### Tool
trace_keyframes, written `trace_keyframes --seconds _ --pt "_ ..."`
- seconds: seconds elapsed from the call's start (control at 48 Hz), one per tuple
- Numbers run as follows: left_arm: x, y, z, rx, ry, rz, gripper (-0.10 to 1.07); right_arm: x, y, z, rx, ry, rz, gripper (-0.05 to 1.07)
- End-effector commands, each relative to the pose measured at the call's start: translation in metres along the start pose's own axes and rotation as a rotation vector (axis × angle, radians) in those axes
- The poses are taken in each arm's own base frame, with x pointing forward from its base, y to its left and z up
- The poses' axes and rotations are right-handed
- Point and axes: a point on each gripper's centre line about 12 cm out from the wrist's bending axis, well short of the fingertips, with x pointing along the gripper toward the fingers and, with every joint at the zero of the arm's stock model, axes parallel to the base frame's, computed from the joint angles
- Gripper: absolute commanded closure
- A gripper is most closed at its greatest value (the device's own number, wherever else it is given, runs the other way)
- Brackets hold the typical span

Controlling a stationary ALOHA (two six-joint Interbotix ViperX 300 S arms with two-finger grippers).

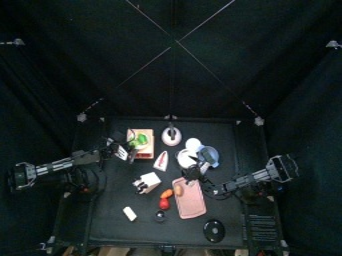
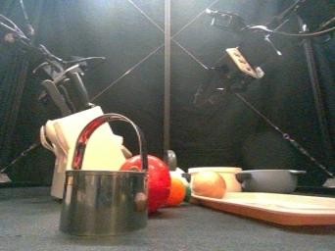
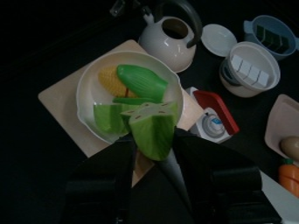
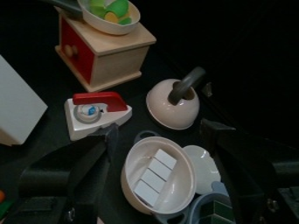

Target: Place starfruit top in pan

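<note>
- Left wrist view: the left pincer has its 2 jaws set fairly wide, clamped on the starfruit top, a bright yellow-green piece that sits between the jaw tips and sticks out beyond them.
- Beyond the held piece in this view lies a white pan resting on a tan wooden box; more green pieces and a yellow one already lie inside it.
- The starfruit top overlaps the pan's near rim in this view; whether it touches the pan cannot be told.
- Near the box stand a white kettle, a small white dish and a white pot with white blocks in it.
- Right wrist view: the right pincer has its 2 jaws spread wide and grips nothing; a white pot with white blocks in it lies between them on the bench.
- Top view: both arms reach in over the bench from opposite sides, the left one near the box.
</note>
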Motion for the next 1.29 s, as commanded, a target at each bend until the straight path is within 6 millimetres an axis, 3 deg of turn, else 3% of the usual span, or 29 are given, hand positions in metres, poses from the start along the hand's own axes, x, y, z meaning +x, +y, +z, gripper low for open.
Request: trace_keyframes --seconds 0.0,0.292,0.812,1.271 --pt "0.001 -0.001 0.009 0.010 -0.032 -0.009 0.26 -0.003 -0.006 0.011 0.032 -0.025 0.010 -0.02" --pt "0.016 -0.001 0.004 0.021 0.002 -0.002 0.26 -0.001 -0.005 0.010 0.031 -0.019 0.022 -0.02" --pt "0.017 0.003 0.008 0.033 -0.013 0.010 0.24 0.003 -0.004 0.008 0.029 -0.009 0.037 -0.02" --pt "0.022 0.006 0.013 0.057 -0.019 0.027 0.10 0.005 -0.003 0.008 0.031 -0.003 0.047 -0.02"
